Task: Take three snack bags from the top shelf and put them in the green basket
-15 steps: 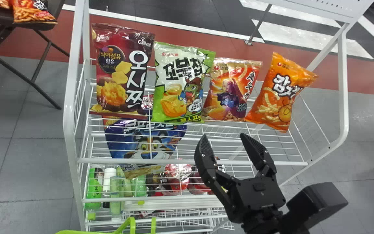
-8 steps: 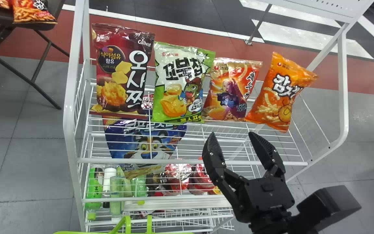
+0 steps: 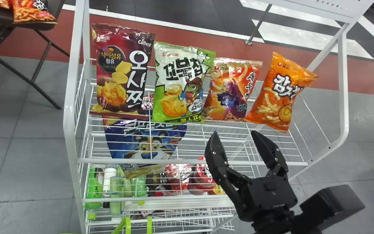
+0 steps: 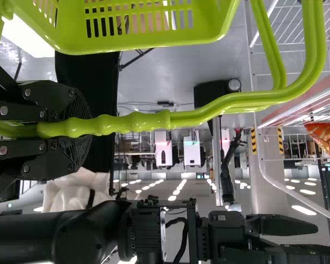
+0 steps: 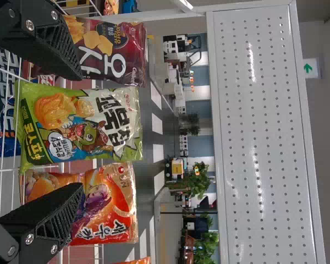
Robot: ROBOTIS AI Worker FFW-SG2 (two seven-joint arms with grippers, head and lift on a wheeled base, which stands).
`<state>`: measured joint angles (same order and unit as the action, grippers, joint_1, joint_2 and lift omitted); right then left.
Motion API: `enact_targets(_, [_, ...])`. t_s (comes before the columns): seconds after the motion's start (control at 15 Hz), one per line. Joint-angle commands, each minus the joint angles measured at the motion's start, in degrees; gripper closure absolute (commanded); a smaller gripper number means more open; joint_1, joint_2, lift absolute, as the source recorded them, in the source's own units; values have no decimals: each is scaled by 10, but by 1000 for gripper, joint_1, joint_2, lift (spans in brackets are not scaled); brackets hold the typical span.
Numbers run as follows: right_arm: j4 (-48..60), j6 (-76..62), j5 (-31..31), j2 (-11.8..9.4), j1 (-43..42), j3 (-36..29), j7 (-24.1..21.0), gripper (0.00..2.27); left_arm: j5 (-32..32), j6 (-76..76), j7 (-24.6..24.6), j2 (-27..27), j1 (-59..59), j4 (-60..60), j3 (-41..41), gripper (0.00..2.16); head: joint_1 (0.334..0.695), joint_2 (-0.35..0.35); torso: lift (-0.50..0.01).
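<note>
Logging the top shelf [image 3: 174, 161], we get, left to right, the dark red snack bag [image 3: 122, 70], green-and-white bag [image 3: 179, 84], red-orange bag [image 3: 232, 91] and orange bag [image 3: 279, 94]. Right tool [image 3: 235, 133]: fingers spread, nothing between them, on the near side of the row, apart from all four. Left tool [image 4: 82, 130]: clamped on the handle [image 4: 209, 110] of the green basket [image 4: 148, 46], which we mark near side, left of the right tool.

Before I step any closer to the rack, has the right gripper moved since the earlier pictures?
Yes. In the head view, the right gripper has shifted to the right along the rack's white front rail, toward that rail's right end.
</note>
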<state>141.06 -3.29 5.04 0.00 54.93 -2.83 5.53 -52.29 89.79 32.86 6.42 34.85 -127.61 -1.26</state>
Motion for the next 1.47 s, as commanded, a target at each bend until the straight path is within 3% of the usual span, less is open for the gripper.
enact_targets(0.0, [-1, -3, 1, 1, 0, -2, 2, 130, 0, 2, 0, 0, 1, 0, 1, 1399, 695, -350, -28])
enact_targets(0.33, [-26, 24, -5, 1, -67, -6, 19, 127, 1, 2, 5, -1, 1, -1, 2, 1399, 695, -350, -28])
enact_targets(0.53, [-94, 120, -15, 1, -182, 0, 21, 127, 1, 2, 11, -1, -1, 0, 2, 1399, 695, -350, -28])
enact_targets(0.73, [-174, 184, 0, 1, -288, -2, 60, 140, 0, 2, 19, 1, -2, 4, 2, 1399, 695, -350, -28])
enact_targets(1.4, [-328, 291, -17, 1, -484, 11, 58, 194, 1, 2, 48, 3, -5, 22, 7, 1399, 695, -350, -28])
